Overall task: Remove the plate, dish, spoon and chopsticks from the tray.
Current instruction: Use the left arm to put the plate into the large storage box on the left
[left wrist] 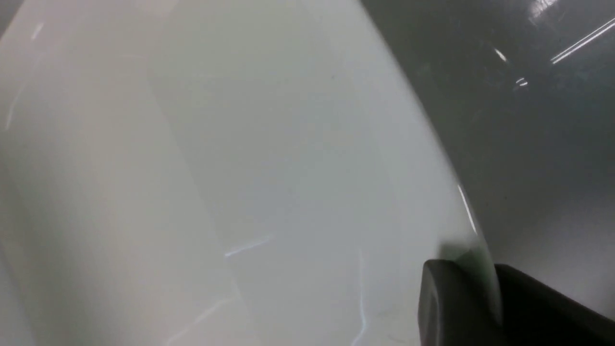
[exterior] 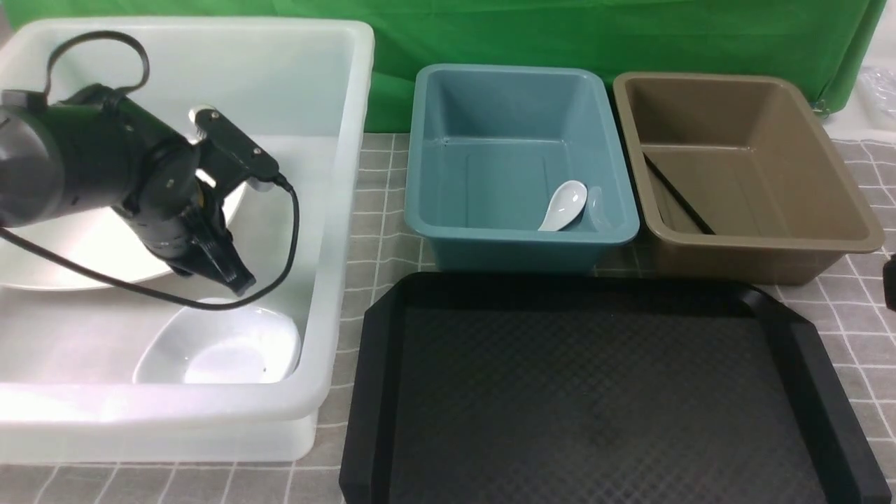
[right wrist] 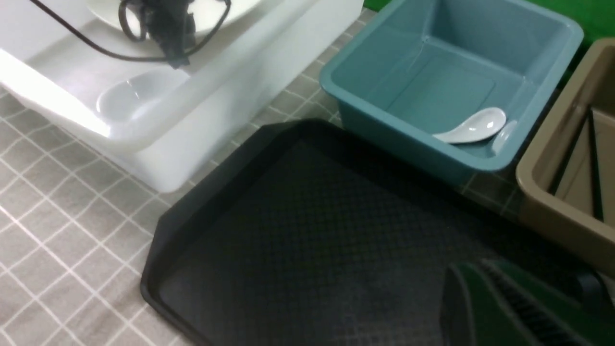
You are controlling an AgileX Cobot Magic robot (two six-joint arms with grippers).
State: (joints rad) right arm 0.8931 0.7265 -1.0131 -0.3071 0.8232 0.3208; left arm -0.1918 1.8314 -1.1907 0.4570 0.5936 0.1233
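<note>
The left claw [exterior: 234,280] is reaching down inside the white bin [exterior: 336,231], with the large white plate [left wrist: 269,158] lying tilted just behind and beneath it. In the left wrist view two dark fingers [left wrist: 456,302] are sitting either side of the plate's rim, but whether they are pinching it or letting go I cannot tell. The small white dish [exterior: 224,346] is resting directly below the claw tip. To finish well, the claw should be easing apart gently and lifting straight up, since a sideways pull could drag the glossy plate onto the dish. Well off to the claw's right, the soup spoon [exterior: 563,205] is lying in the teal bin [exterior: 521,241] and the black chopsticks [exterior: 675,196] in the brown bin [exterior: 763,245]; the black tray [exterior: 371,392] is standing cleared. The right claw [right wrist: 509,307] is clenched on nothing, parked over the tray's corner
</note>
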